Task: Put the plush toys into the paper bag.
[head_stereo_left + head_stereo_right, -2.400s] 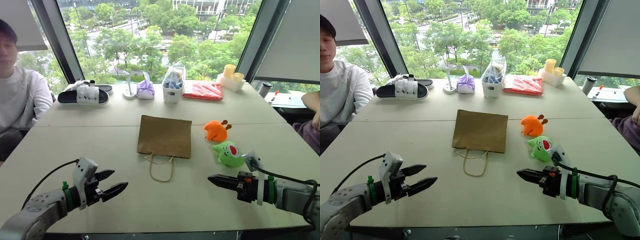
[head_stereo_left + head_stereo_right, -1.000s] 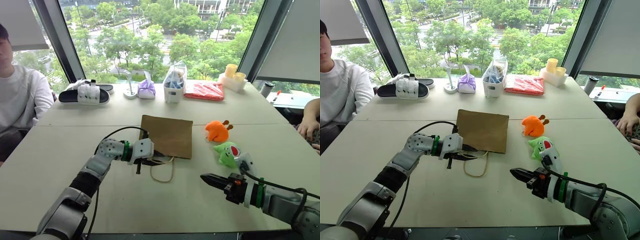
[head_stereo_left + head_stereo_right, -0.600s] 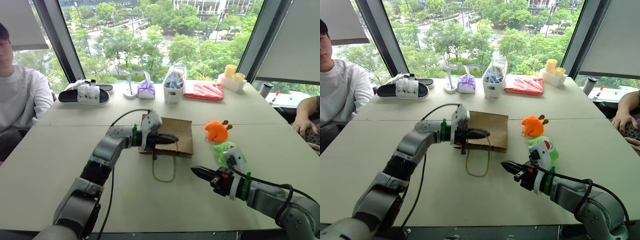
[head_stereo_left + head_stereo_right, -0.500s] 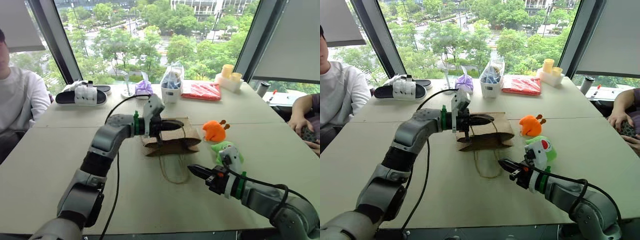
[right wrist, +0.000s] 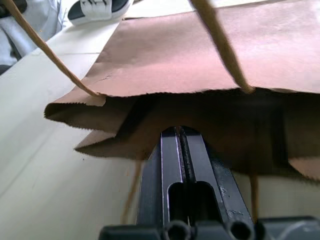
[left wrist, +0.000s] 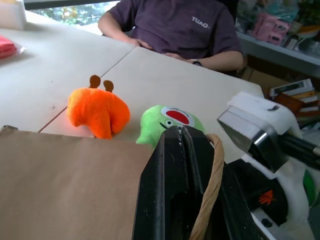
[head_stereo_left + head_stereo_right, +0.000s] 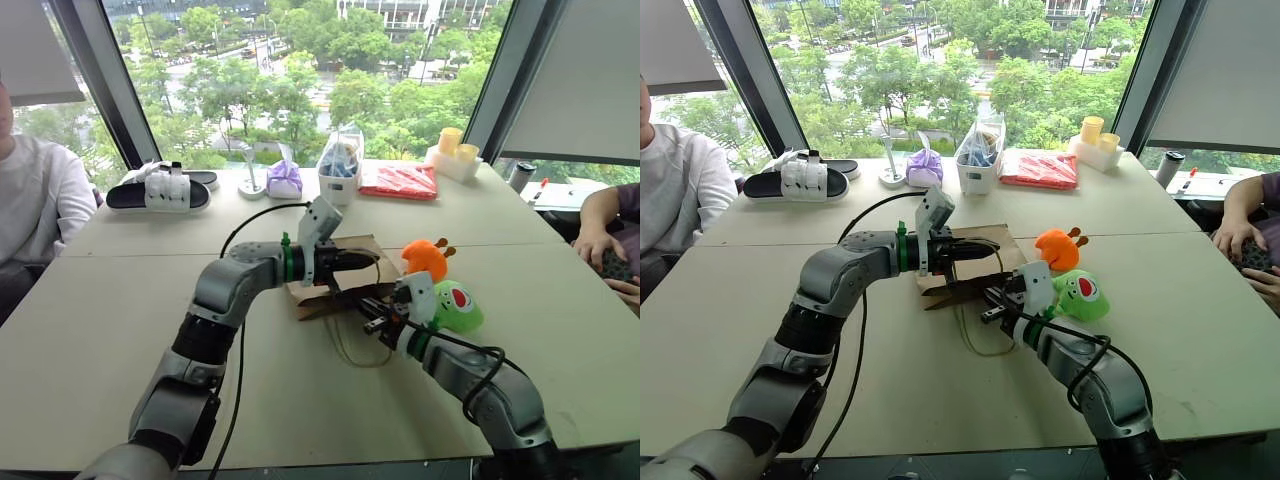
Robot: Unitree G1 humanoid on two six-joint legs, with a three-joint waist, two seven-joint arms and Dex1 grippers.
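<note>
The brown paper bag (image 7: 338,270) lies mid-table, its top layer pulled up so the mouth gapes toward me. My left gripper (image 7: 372,261) reaches across it, shut, with the bag's cord handle (image 6: 210,190) caught at one finger. My right gripper (image 7: 368,322) is shut and empty, its tip at the bag's mouth (image 5: 200,115). The orange plush toy (image 7: 425,258) sits just right of the bag. The green plush toy (image 7: 460,307) lies in front of the orange one, beside my right wrist.
Along the window edge stand black-and-white slippers (image 7: 155,190), a purple cloth bundle (image 7: 285,180), a clear bag of blue items (image 7: 340,170), a red packet (image 7: 405,182) and yellow cups (image 7: 450,148). One person sits at the left (image 7: 35,200), another at the right (image 7: 600,235).
My left gripper has risen and moved right with the handle, lifting the bag's top layer open. My right gripper has moved forward and left to the bag's mouth.
</note>
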